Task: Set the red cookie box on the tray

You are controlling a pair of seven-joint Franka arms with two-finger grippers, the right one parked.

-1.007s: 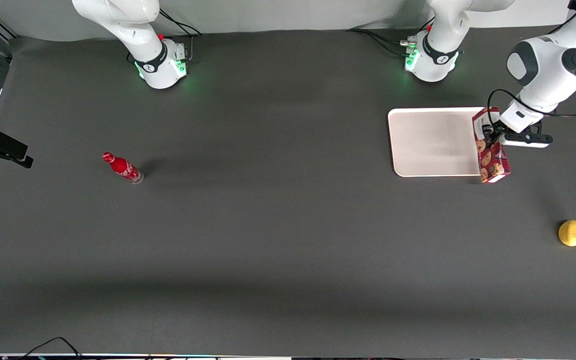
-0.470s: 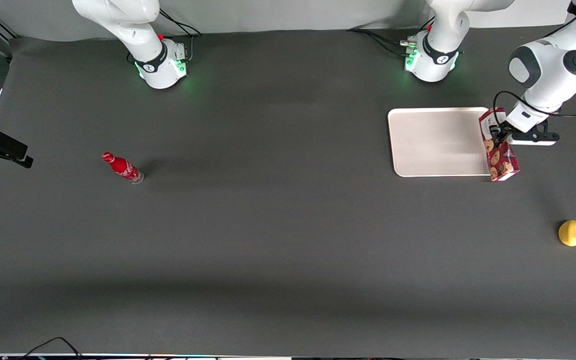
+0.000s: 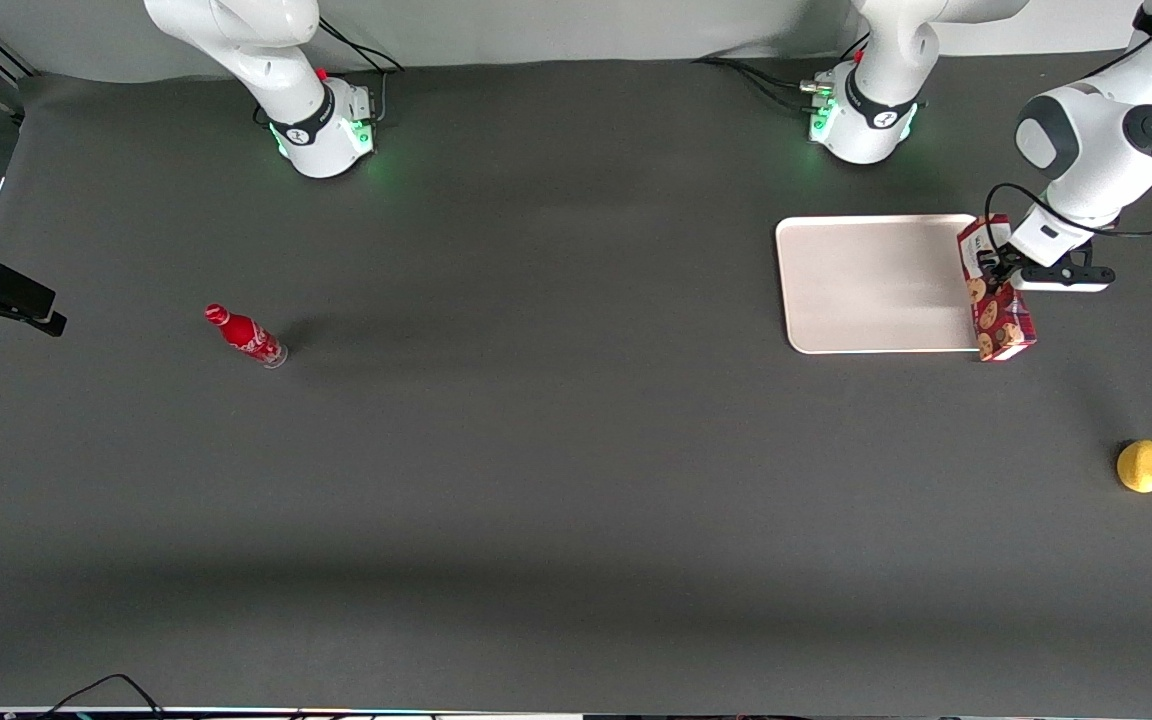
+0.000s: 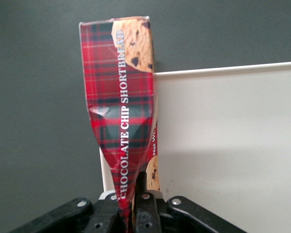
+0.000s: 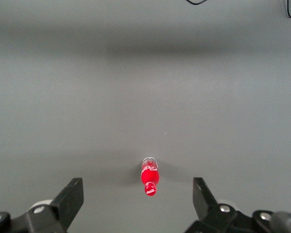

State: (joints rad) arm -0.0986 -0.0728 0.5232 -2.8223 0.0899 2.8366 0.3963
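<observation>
Carrying is the step you're in: the red cookie box (image 3: 996, 292) hangs at the right of the front view, over the tray (image 3: 866, 285) edge nearest the working arm, and only partly above it. Next, shift it toward the tray's middle, then lower it. Your hand (image 4: 132, 204) is pinched tight on the box's end, creasing the cardboard.
</observation>
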